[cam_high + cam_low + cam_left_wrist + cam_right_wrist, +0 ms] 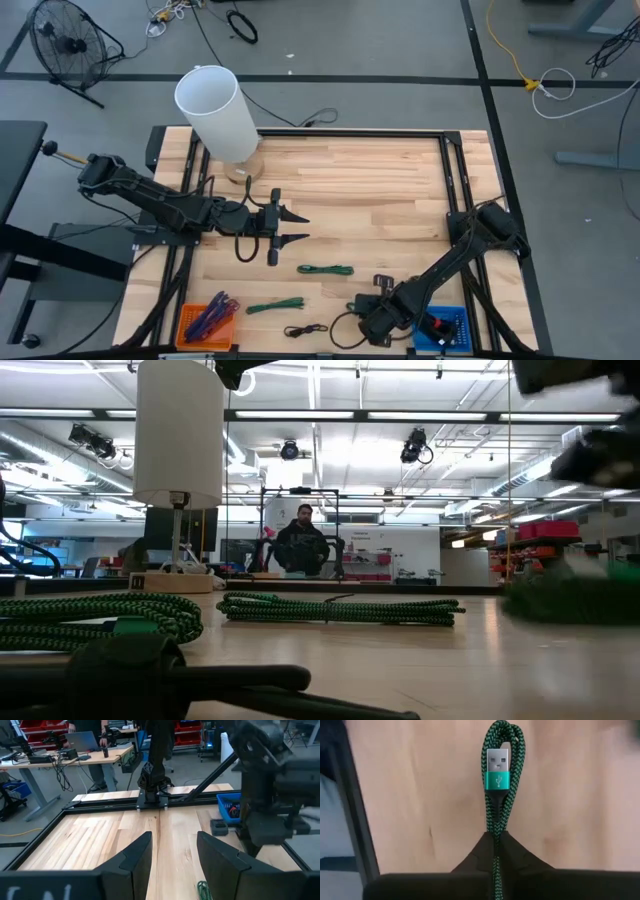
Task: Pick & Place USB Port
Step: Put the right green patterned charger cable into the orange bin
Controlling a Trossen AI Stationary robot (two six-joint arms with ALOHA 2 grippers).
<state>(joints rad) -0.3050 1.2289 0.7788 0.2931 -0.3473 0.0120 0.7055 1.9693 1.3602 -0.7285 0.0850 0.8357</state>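
The right gripper (495,837) is clenched on a green braided USB cable (496,775) near the blue bin (447,330), placing remains; left gripper (290,227) waits released mid-table.

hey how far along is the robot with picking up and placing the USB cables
Done: purple cables lie in the orange bin. In hand: the right gripper is shut on a green USB cable. Left: two green cables and a black cable lie on the table. The left gripper waits open.

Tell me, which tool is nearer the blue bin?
The right tool sits just beside the blue bin, shut on a green cable; the left tool hovers mid-table, farther away.
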